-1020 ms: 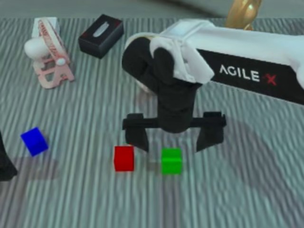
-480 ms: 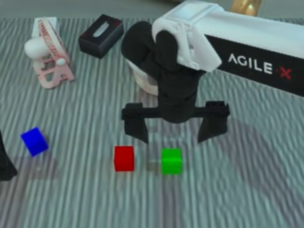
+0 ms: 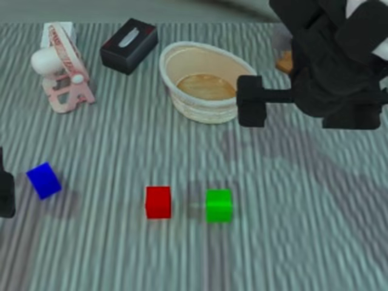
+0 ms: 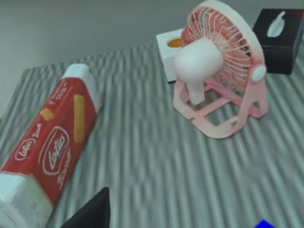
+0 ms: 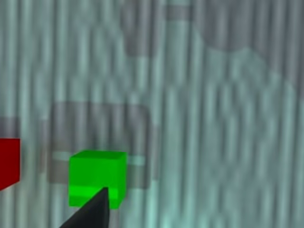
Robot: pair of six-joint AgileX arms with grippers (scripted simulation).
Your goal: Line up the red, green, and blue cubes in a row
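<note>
The red cube [image 3: 158, 202] and the green cube [image 3: 219, 205] sit side by side near the table's middle front, a cube's width apart. The blue cube [image 3: 43, 180] lies turned at an angle far to the left. My right gripper [image 3: 318, 102] hangs open and empty at the back right, well away from the cubes. Its wrist view looks down on the green cube [image 5: 97, 173], with one fingertip [image 5: 92, 211] in front and the red cube [image 5: 8, 161] at the edge. My left gripper [image 3: 5, 195] is at the left edge beside the blue cube [image 4: 263, 224], open.
A wicker basket [image 3: 200, 109] stands at the back middle. A black box [image 3: 129, 45], a pink fan [image 3: 60, 63] and a small white box [image 3: 57, 30] are at the back left. A red biscuit pack [image 4: 52, 152] lies further left.
My right arm has lifted off from above the red and green cubes and swung to the back right, uncovering the basket. The cubes have not moved. The left gripper shifted slightly.
</note>
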